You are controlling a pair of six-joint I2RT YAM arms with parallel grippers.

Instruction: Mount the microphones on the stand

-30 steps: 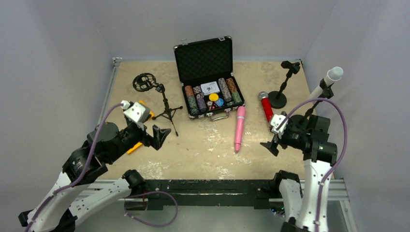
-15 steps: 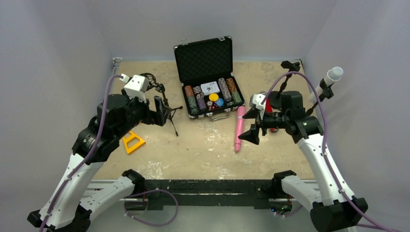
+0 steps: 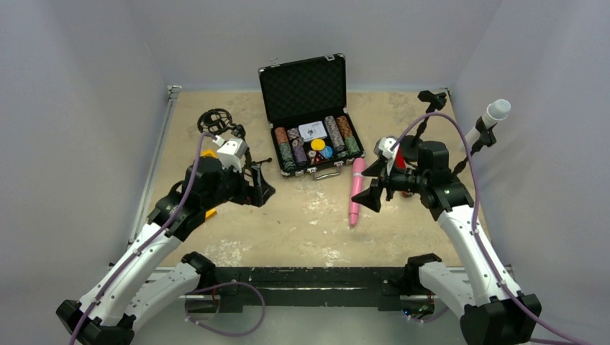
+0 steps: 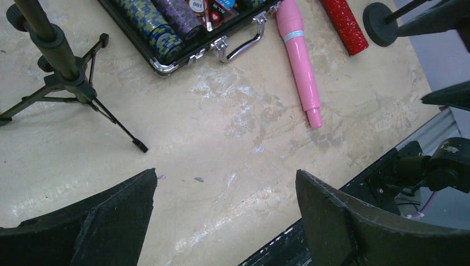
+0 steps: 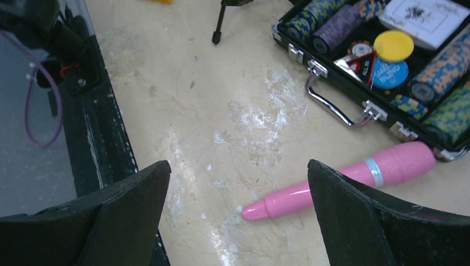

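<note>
Left gripper (image 4: 224, 174): jaws wide apart, empty.
Case (image 3: 302, 90): poker chips; card print too small to read.
Pink microphone (image 3: 355, 188): all pink, pale band, flat beside the case handle.
Right gripper (image 5: 238, 163): jaws wide apart, empty.
Red microphone (image 4: 343, 25): glittery, lying flat.
White microphone (image 3: 495, 112): tilted in stand clip (image 3: 486, 135), far right.

In the left wrist view the red microphone (image 4: 343, 25) is cut off by the top edge, so its head is not shown; from above it is almost wholly covered by the right arm (image 3: 446, 194); the round-base stand (image 4: 379, 22) is only partly covered there, and its pole is cut by the top edge in the left wrist view; the tripod stand (image 4: 61, 72) is cropped at the top in that view; a yellow object (image 3: 209, 153) is mostly hidden under the left arm (image 3: 208, 183), and its shape cannot be told; the case (image 5: 335, 80) is cut off by the top and right edges in the right wrist view; the print on the card (image 3: 312, 130) inside is too small to be read.
</note>
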